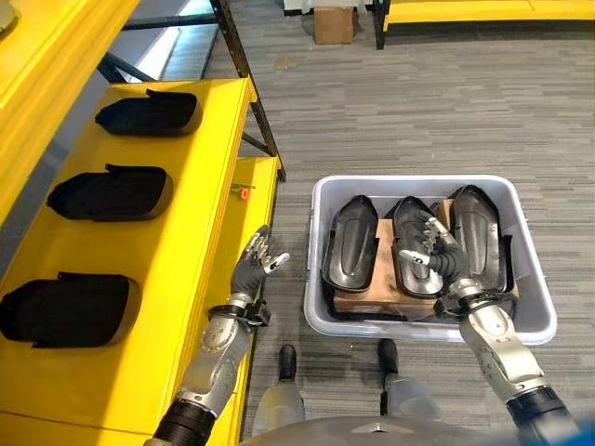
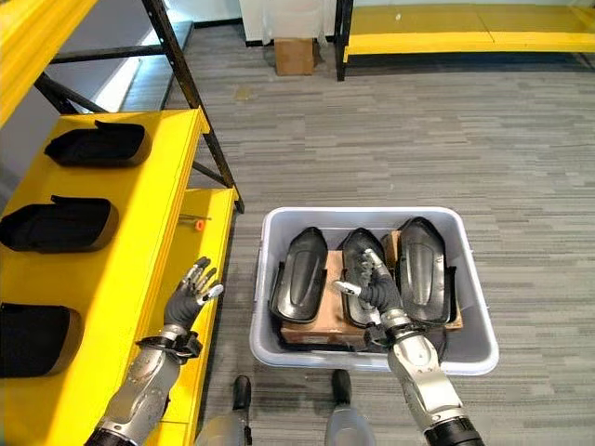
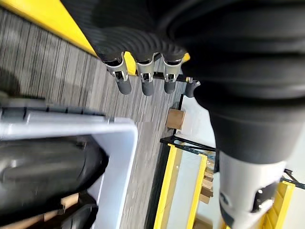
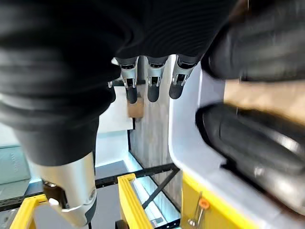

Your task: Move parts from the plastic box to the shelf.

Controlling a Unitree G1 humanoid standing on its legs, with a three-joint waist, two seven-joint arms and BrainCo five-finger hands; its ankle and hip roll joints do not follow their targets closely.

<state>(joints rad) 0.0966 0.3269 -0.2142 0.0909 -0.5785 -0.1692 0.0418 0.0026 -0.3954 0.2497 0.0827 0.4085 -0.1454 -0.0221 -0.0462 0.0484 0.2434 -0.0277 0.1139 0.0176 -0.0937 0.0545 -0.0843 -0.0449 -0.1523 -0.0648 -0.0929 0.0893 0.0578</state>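
A: Where are the parts?

B: Three black parts (image 1: 416,243) stand side by side in the grey box (image 1: 537,321) on the floor; three more (image 1: 110,192) lie in a row on the yellow shelf (image 1: 200,177).

A: And the hands?

B: Right hand (image 1: 433,249) hovers over the middle part, fingers loosely spread, holding nothing; left hand (image 1: 257,262) is spread too, empty, between shelf edge and box.

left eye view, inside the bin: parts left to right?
Inside the plastic box: left black part → middle black part, with the right hand over it → right black part.
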